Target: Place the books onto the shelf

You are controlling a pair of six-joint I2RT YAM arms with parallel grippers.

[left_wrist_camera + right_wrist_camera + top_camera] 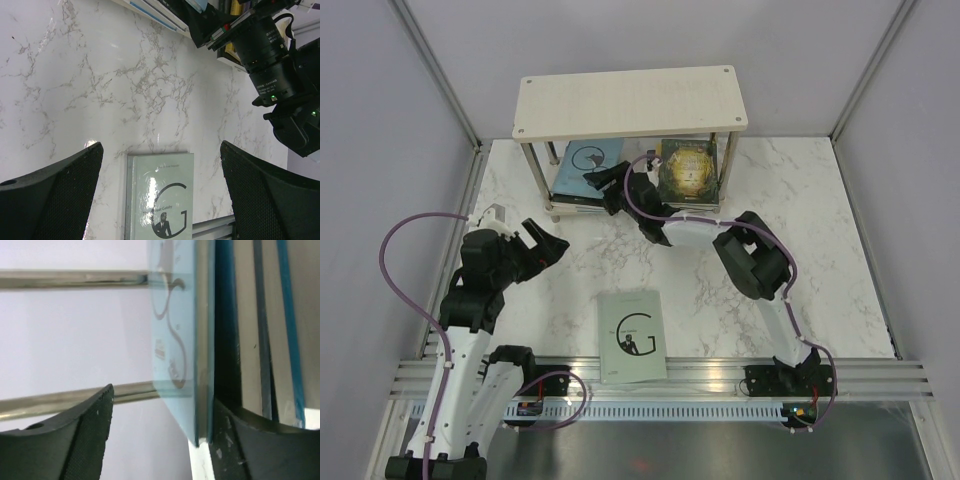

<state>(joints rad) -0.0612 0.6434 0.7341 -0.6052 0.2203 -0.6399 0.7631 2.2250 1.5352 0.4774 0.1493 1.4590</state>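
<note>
Books:
- Pale blue book (588,163), thin glossy paperback with a dark curling figure on the cover. It lies flat on top of a stack (260,340) of thin paperbacks on the left of the shelf's lower tier. In the right wrist view its edge is sharp and its cover is reflective.
- Dark fantasy book (688,168), gold ornament on the cover, flat on the right of the same tier.
- Grey book (632,337), smooth pale grey-green cover with a large letter G and a small dark-suited figure. It lies flat on the table between the two arm bases, well apart from the shelf, its near end reaching the ribbed metal rail (720,375).

Shelf (630,103): two tiers. The top board is pale cream with a fine grain and rounded corners, and it is bare. The legs (65,278) are slim, round silver metal.

Right gripper (603,182): reaches into the lower tier at the pale blue book. The jaws are parted. The blue cover's edge sits in the gap, and the left finger is clear of it.

Left gripper (161,150): hovers over the table, jaws spread wide and holding nothing. The finger pads (65,200) are black with a fine mesh texture.

Table (820,230): glossy white marble with grey veins.
</note>
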